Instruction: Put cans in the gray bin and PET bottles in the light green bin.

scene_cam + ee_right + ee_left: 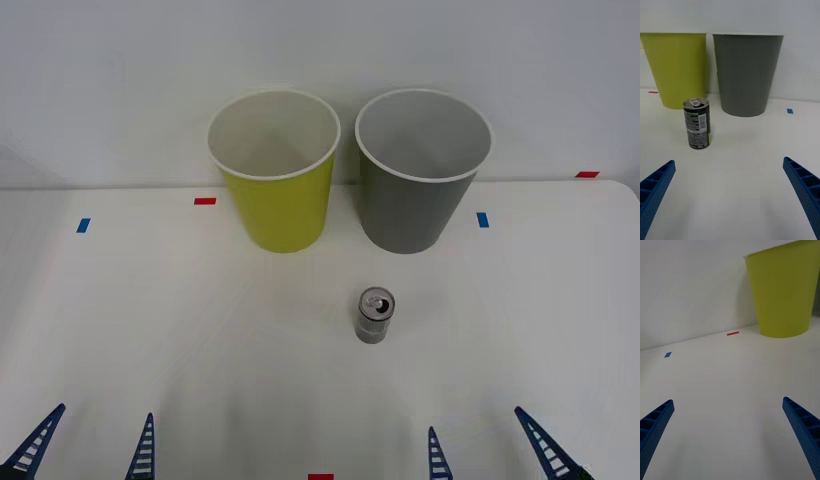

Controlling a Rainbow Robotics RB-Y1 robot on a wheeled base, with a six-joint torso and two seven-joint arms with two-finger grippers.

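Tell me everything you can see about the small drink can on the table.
The can is small, metal-looking, silver-gray on top with a pull tab; its side carries a dark label with small print and a bit of green. It stands upright on the white table, in front of the gray bin and apart from it, nearer the robot. Nothing touches it but the table. Whether it has been opened cannot be told.

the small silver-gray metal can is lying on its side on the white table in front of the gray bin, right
Not quite. The small silver-gray metal can stands upright, pull-tab top up, as the front view shows. The rest holds: it is on the white table, in front of the dark gray round bin.
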